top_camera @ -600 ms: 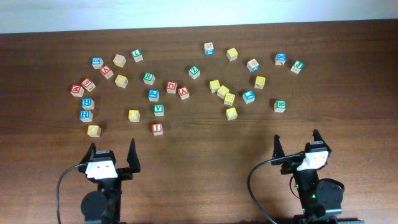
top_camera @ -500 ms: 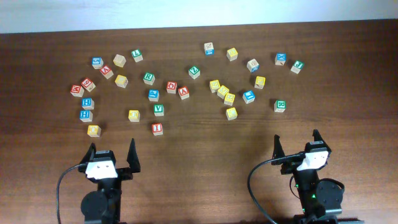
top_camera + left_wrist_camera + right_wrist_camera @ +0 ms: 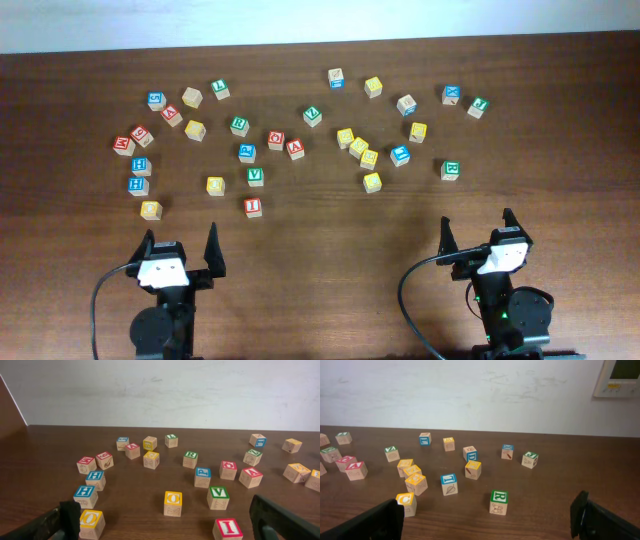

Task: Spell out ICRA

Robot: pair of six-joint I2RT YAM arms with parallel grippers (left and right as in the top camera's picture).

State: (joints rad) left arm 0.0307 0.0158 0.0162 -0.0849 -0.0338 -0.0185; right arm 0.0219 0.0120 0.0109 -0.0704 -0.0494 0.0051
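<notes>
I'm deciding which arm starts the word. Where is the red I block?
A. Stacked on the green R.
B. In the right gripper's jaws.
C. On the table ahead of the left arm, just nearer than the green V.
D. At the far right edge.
C: the red I block lies free on the table ahead of the left gripper, just nearer than the green V block.

Dark wooden table (image 3: 320,230); white wall (image 3: 160,390) behind it; pale panel (image 3: 619,377) on that wall
</notes>
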